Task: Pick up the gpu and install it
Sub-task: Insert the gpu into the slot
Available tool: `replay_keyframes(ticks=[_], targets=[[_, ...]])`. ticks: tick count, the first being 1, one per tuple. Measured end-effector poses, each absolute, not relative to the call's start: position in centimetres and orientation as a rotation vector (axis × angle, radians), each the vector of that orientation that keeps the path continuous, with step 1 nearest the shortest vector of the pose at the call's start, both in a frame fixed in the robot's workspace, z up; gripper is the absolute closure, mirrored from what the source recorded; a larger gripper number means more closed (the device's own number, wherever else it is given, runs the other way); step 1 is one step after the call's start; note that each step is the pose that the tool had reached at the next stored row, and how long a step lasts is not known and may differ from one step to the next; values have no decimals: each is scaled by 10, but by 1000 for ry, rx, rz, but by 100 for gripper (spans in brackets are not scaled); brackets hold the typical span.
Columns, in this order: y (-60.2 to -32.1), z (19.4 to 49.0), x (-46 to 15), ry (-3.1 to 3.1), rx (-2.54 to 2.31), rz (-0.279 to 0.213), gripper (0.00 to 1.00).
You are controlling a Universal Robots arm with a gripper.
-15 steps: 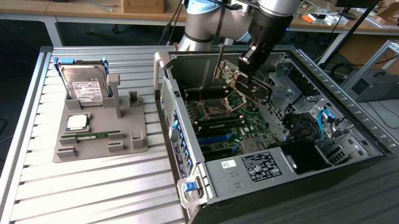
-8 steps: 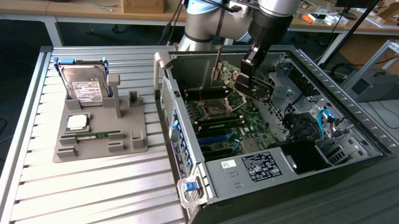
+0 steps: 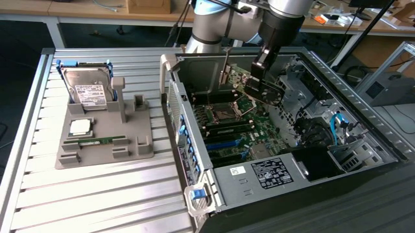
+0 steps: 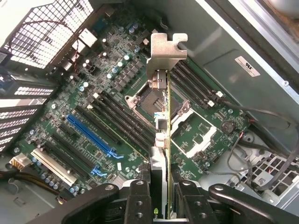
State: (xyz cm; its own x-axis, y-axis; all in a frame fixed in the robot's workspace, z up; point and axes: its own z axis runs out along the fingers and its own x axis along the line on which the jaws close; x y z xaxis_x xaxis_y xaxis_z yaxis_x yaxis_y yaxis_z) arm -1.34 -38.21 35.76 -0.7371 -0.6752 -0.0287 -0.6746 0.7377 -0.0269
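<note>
The gpu (image 3: 250, 83) hangs inside the open computer case (image 3: 363, 111), above the motherboard (image 3: 243, 128). It is a thin card with a silver end bracket (image 3: 225, 68). My gripper (image 3: 263, 73) is shut on the card's edge from above. In the wrist view the gpu (image 4: 166, 121) runs edge-on away from my black fingers (image 4: 140, 200), its silver bracket (image 4: 167, 49) at the far end. It hovers over the motherboard (image 4: 93, 93), clear of the blue slot (image 4: 91, 135) and the CPU socket (image 4: 152, 98).
A grey holder tray (image 3: 107, 141) stands at the exterior view's left on the slatted table (image 3: 97, 194). It carries a silver hard drive (image 3: 87, 90), a CPU (image 3: 81, 127) and a green RAM stick (image 3: 100, 141). Case walls and cables (image 3: 337, 126) surround the motherboard.
</note>
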Motion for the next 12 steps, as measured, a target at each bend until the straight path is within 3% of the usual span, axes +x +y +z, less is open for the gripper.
replay_keyframes(ticks=[12], targets=[[-382,357,-13,2865,-1195,-21,73]])
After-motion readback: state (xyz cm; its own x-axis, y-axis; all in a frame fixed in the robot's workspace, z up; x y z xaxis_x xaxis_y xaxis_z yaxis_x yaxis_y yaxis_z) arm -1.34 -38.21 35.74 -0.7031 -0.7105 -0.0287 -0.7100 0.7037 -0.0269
